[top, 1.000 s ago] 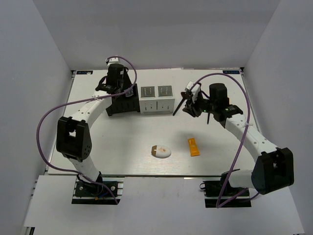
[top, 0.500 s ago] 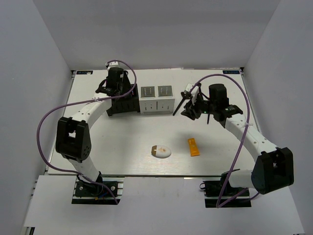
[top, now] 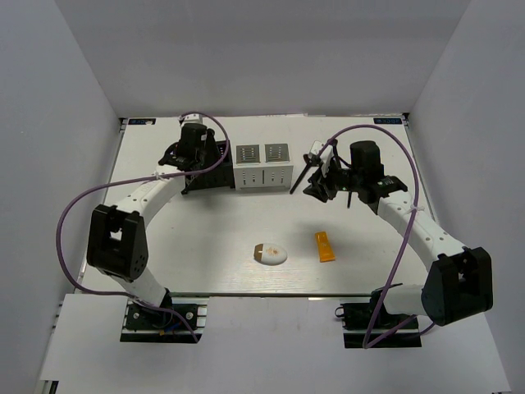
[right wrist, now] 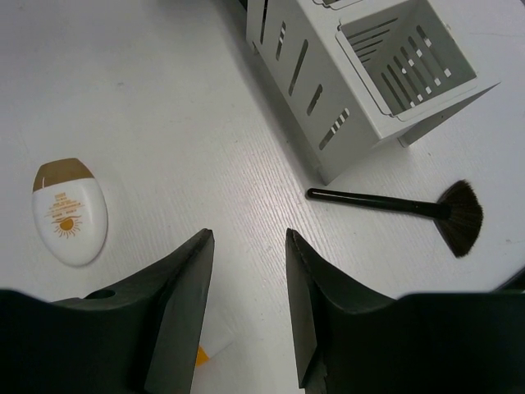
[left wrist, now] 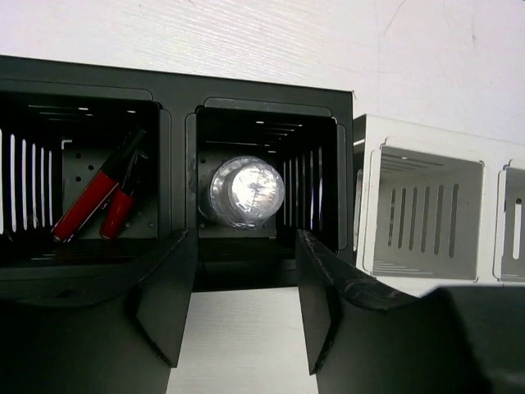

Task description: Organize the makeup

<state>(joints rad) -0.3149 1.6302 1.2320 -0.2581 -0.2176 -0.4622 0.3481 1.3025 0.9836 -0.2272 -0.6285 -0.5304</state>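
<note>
My left gripper [left wrist: 246, 246] stands open and empty just in front of the black organizer [left wrist: 176, 90], and in the top view it [top: 190, 158] hovers over that box [top: 209, 176]. Two red-black lip sticks [left wrist: 90, 205] lean in one compartment. A small clear bottle [left wrist: 244, 190] stands in the compartment beside them. My right gripper [right wrist: 248, 238] is open over bare table, nothing between its fingers. A black fan brush [right wrist: 394, 205] lies by the white organizer [right wrist: 361, 74]. The white oval sunscreen bottle and the orange tube [top: 325, 246] lie on the table.
The white organizer [top: 263, 164] stands right of the black one at the back of the table. In the top view the brush [top: 299, 179] lies between the white box and my right gripper [top: 320, 185]. Purple cables loop over both arms.
Both grippers' jaws have widened. My left wrist has shifted slightly above the black organizer. The brush, sunscreen bottle and tube lie where they were.
</note>
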